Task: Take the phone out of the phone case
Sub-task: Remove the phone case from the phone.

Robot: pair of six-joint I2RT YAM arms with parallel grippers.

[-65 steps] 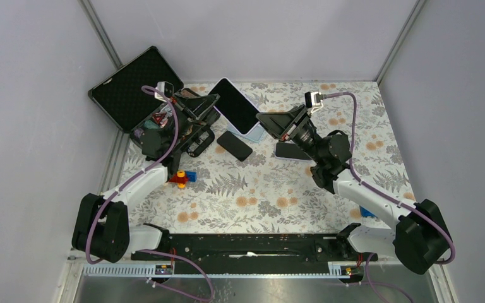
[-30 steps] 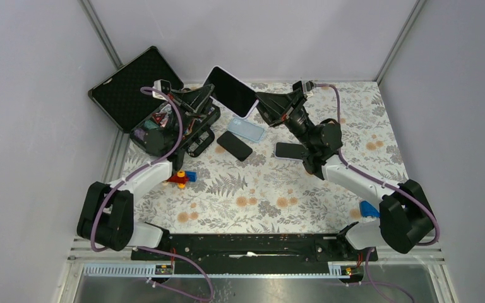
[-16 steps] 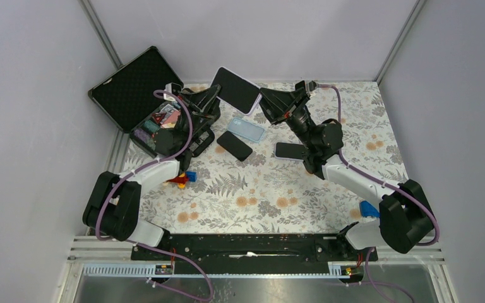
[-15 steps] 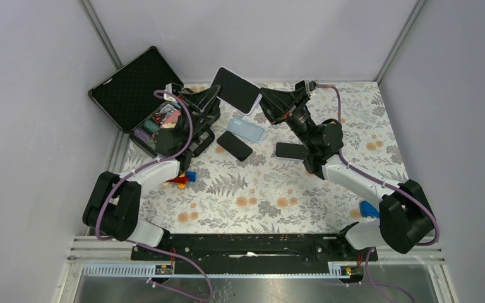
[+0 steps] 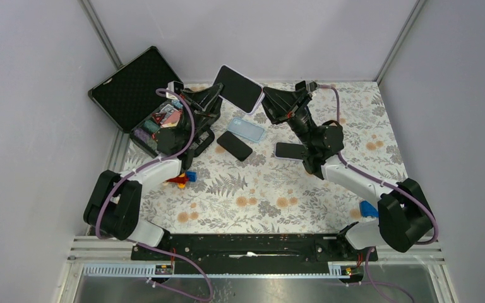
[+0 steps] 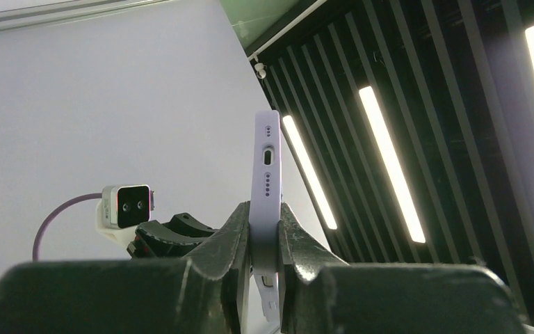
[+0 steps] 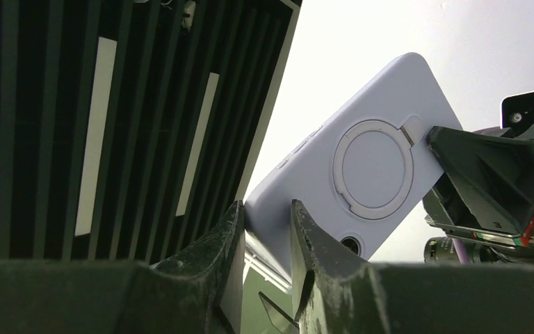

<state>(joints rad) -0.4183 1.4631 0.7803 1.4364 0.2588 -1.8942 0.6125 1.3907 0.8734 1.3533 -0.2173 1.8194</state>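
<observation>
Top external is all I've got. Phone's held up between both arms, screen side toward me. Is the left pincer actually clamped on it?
Observer: Yes. The left wrist view shows the cased phone edge-on, port end toward the camera, with the left pincer shut on its two faces.
Operator: And the right side? Can't see under its fingers.
Observer: In the right wrist view the right pincer straddles one corner of the lilac case, apparently touching it on both sides. The back with its ring holder faces that camera.
</observation>
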